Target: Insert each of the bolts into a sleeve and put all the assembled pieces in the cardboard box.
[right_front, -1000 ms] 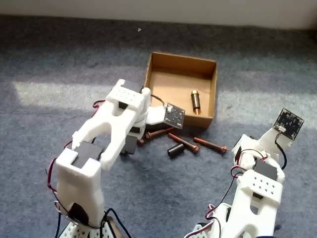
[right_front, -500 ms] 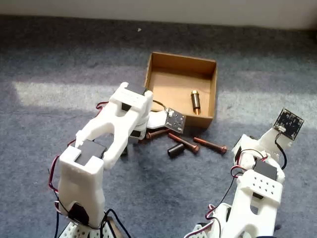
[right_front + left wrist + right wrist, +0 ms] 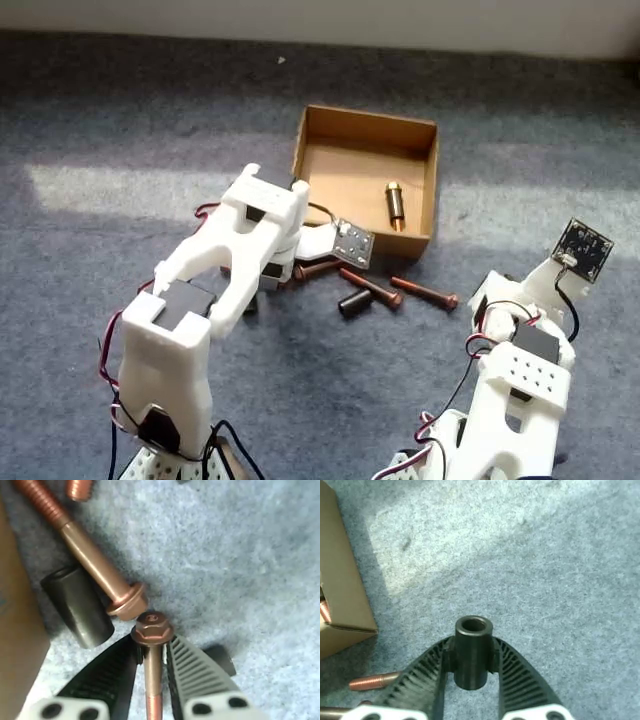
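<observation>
Here, left pincer (image 3: 152, 645) clamped on bolt (image 3: 151, 628), loose bolt (image 3: 92, 562) and dark sleeve (image 3: 77, 607) just ahead, right pincer (image 3: 472, 646) gripping second sleeve (image 3: 471, 666)

High cam fixed above the arms' base side, looks down and fwd over carpet (image 3: 120, 120) to cardboard box (image 3: 340, 185), mid-range; left wrist cam v. close, sights along left gripper (image 3: 152, 642) onto carpet; right wrist cam likewise along right gripper (image 3: 472, 647); all three share box wall & loose bolts (image 3: 370, 287).
</observation>
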Tool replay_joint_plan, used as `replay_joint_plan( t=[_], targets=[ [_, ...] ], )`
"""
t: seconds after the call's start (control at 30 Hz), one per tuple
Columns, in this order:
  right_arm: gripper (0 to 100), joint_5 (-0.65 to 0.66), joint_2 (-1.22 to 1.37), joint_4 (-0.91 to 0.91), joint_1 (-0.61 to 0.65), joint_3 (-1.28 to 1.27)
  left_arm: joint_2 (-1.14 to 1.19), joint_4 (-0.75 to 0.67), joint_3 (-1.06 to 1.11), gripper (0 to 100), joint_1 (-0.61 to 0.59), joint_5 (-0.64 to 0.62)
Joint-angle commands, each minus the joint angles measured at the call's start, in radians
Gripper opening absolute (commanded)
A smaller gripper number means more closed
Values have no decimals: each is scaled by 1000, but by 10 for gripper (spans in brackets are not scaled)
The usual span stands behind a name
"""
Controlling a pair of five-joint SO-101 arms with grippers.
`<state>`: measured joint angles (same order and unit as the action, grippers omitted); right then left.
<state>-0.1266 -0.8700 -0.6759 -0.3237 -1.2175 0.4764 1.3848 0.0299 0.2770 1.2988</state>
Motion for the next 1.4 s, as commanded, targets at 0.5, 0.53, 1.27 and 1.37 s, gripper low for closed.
replay_joint_plan(
  t=[0.5, 0.53, 1.27, 1.37],
  targets=[
    [6, 9, -27, 22, 10, 13, -332, 133, -48, 8, 59, -647],
    [6, 9, -27, 22, 10, 13, -332, 152, -48, 8, 67, -675],
    [6, 9, -27, 22, 12, 8, -676, 328, -19, 5, 151, -1000],
    [6, 9, -27, 22, 12, 8, -676, 341, -4, 5, 151, -1000]
  ],
)
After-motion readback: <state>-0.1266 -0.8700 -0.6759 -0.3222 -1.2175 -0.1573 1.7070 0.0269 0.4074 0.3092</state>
